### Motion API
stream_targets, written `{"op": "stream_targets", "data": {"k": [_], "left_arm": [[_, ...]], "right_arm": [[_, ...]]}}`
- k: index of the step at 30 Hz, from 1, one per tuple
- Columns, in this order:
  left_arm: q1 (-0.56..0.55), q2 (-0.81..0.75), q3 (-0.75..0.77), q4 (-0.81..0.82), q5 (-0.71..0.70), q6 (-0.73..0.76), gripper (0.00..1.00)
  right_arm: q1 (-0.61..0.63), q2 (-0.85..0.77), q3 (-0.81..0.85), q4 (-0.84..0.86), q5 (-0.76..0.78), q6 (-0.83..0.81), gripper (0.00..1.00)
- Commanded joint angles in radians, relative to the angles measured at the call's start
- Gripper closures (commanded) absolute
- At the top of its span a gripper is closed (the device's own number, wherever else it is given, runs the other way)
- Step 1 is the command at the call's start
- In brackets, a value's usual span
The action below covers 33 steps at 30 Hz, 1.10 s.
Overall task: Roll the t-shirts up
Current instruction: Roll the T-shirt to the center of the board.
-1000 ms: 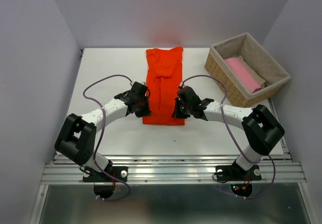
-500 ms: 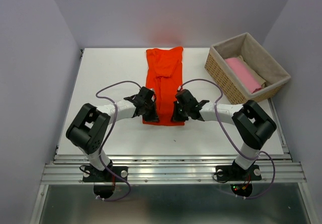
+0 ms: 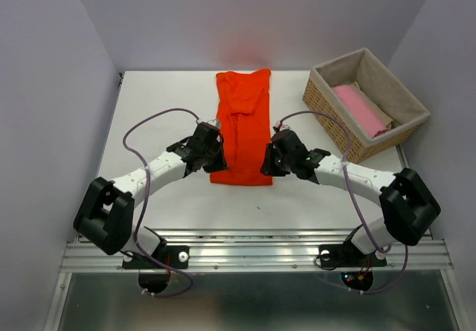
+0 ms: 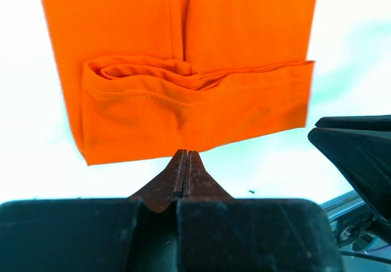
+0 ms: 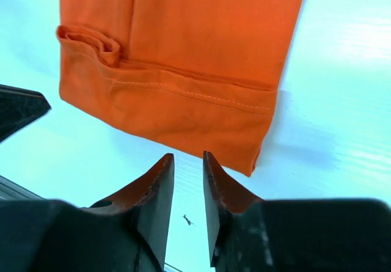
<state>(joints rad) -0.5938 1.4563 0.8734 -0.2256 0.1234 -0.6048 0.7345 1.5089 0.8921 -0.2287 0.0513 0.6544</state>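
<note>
Orange-red t-shirt lies as a long folded strip at the centre of the table, its near end turned over once into a loose first roll. Left gripper sits just near of that edge, fingers pressed together on nothing. The right gripper is likewise empty, fingers slightly parted. Risk, as judged: the slack turn may spring flat, or roll crooked if one side leads. Far right, a basket holds a pink shirt; anything beneath it cannot be made out.
</note>
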Motion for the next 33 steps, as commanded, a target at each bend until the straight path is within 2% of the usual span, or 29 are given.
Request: {"op": "stream_targets", "data": {"k": [1, 3, 5, 8, 11, 12, 14, 16, 19, 22, 27, 31, 33], "left_arm": [[0.015, -0.099, 0.021, -0.064, -0.102, 0.007, 0.9], [0.031, -0.116, 0.004, -0.076, -0.111, -0.006, 0.85], [0.058, -0.151, -0.023, -0.084, -0.113, -0.024, 0.72], [0.083, -0.204, -0.065, -0.078, -0.162, -0.047, 0.67], [0.101, -0.247, -0.102, -0.051, -0.166, -0.062, 0.47], [0.103, -0.255, -0.111, -0.043, -0.168, -0.065, 0.47], [0.106, -0.27, -0.135, -0.021, -0.166, -0.062, 0.33], [0.111, -0.272, -0.149, -0.012, -0.172, -0.052, 0.26], [0.111, -0.263, -0.185, 0.017, -0.168, -0.049, 0.25], [0.112, -0.263, -0.22, 0.046, -0.156, -0.076, 0.33], [0.134, -0.24, -0.25, 0.058, -0.082, -0.128, 0.34], [0.143, -0.241, -0.31, 0.163, -0.015, -0.158, 0.34], [0.144, -0.229, -0.32, 0.167, -0.019, -0.164, 0.38]], "right_arm": [[0.009, -0.081, 0.005, -0.052, 0.082, -0.001, 0.63], [0.009, -0.105, -0.007, -0.055, 0.072, 0.026, 0.56], [-0.013, -0.118, -0.027, -0.043, -0.006, 0.054, 0.49], [-0.055, -0.138, -0.073, -0.002, -0.109, 0.097, 0.46], [-0.098, -0.147, -0.102, 0.02, -0.154, 0.126, 0.44], [-0.112, -0.15, -0.11, 0.023, -0.169, 0.126, 0.44], [-0.136, -0.164, -0.145, 0.055, -0.214, 0.149, 0.41], [-0.161, -0.171, -0.173, 0.086, -0.228, 0.171, 0.39], [-0.17, -0.171, -0.217, 0.127, -0.254, 0.195, 0.38], [-0.17, -0.168, -0.252, 0.167, -0.266, 0.221, 0.38], [-0.17, -0.167, -0.274, 0.196, -0.258, 0.234, 0.38], [-0.17, -0.15, -0.283, 0.218, -0.263, 0.234, 0.38], [-0.17, -0.142, -0.288, 0.216, -0.266, 0.235, 0.38]]}}
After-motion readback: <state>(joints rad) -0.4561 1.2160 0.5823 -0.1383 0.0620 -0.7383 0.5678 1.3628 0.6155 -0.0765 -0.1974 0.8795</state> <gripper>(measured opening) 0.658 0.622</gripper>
